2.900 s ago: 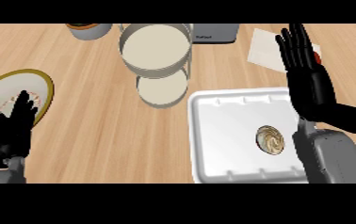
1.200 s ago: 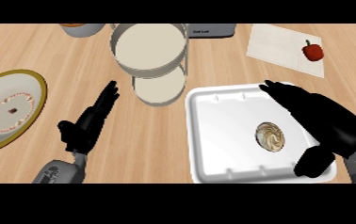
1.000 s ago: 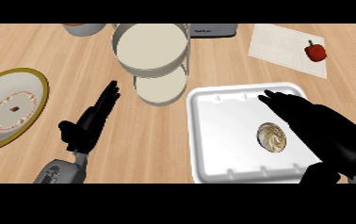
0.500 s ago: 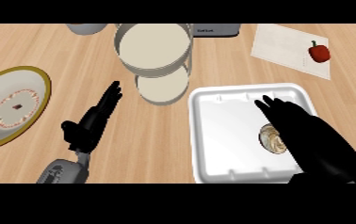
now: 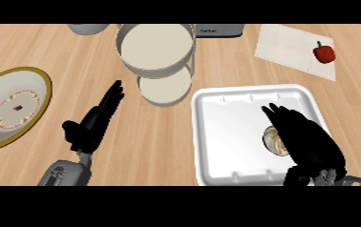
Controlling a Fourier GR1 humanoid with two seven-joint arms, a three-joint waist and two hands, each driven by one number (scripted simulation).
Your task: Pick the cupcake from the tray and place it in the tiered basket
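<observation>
Cream-and-brown swirled round cupcake [image 5: 273, 141] lies in the right half of the white, square, rounded-corner tray [image 5: 233, 140], seen from above. Only its left part shows; the rest is covered by the right hand [image 5: 307, 140]. That black hand lies over the cupcake with fingers extended toward the tray's far side, not curled round the cupcake; whether it touches the cupcake cannot be told.

Just beyond the tray's upper left corner stands the tiered basket [image 5: 156, 47], grey-walled with two round cream-coloured levels, the larger upper tier overlapping the smaller lower tier [image 5: 165, 87]. Both tiers hold nothing.

Left hand [image 5: 95, 121] rests on the light wooden desk [image 5: 155, 140], left of the tray and well apart from it, fingers straight and pointing away, holding nothing; its grey forearm [image 5: 65, 172] enters at the lower edge.

Round cream plate with a yellow rim [image 5: 17, 104] sits at the far left edge. White paper sheet [image 5: 292, 49] lies at upper right, carrying a small red pepper [image 5: 323, 52]. Grey boxlike object [image 5: 218, 29] and grey round object [image 5: 88, 28] are cut off at the top.
</observation>
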